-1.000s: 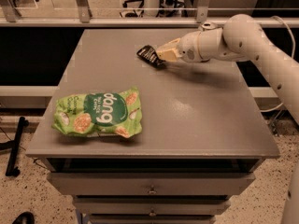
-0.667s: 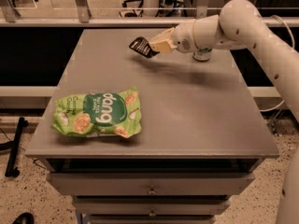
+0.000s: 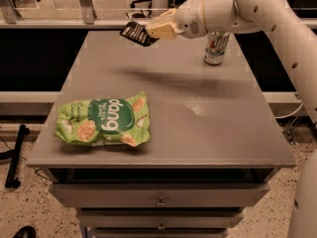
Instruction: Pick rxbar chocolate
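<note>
The rxbar chocolate (image 3: 134, 33) is a small flat black bar with pale lettering. It hangs in the air above the far left part of the grey table (image 3: 198, 133). My gripper (image 3: 148, 31) is shut on its right end and holds it well above the tabletop. The white arm reaches in from the upper right. A blurred shadow of the arm lies on the table below.
A large green snack bag (image 3: 102, 120) lies at the front left of the table. A white-green drink can (image 3: 216, 47) stands at the back right, partly behind the arm. Drawers (image 3: 159, 197) sit under the table front.
My gripper has lifted the black bar off the table and carried it up and to the left. The can behind the arm has come into view.
</note>
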`<state>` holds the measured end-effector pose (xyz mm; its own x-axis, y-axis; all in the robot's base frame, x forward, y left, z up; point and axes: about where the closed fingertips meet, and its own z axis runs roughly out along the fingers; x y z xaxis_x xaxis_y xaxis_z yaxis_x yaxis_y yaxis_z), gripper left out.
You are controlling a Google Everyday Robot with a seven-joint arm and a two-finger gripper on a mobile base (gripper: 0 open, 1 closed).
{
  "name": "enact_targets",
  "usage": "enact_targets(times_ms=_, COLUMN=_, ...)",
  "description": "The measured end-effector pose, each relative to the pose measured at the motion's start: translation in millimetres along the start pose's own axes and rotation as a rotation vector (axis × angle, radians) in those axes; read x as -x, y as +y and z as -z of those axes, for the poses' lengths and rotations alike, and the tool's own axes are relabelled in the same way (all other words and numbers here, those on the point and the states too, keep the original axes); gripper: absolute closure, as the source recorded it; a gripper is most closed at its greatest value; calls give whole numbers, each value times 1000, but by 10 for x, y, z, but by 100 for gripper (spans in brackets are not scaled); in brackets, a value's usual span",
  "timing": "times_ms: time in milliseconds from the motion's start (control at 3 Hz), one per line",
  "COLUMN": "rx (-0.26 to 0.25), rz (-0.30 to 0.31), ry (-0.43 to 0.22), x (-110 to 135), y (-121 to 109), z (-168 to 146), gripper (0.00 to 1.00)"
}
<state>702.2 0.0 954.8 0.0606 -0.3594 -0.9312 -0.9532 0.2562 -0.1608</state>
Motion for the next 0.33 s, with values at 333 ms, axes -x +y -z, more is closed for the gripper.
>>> enact_targets(times_ms=333, rx=13, rz=3, ry=-6, x=40, y=25, z=15, gripper=100)
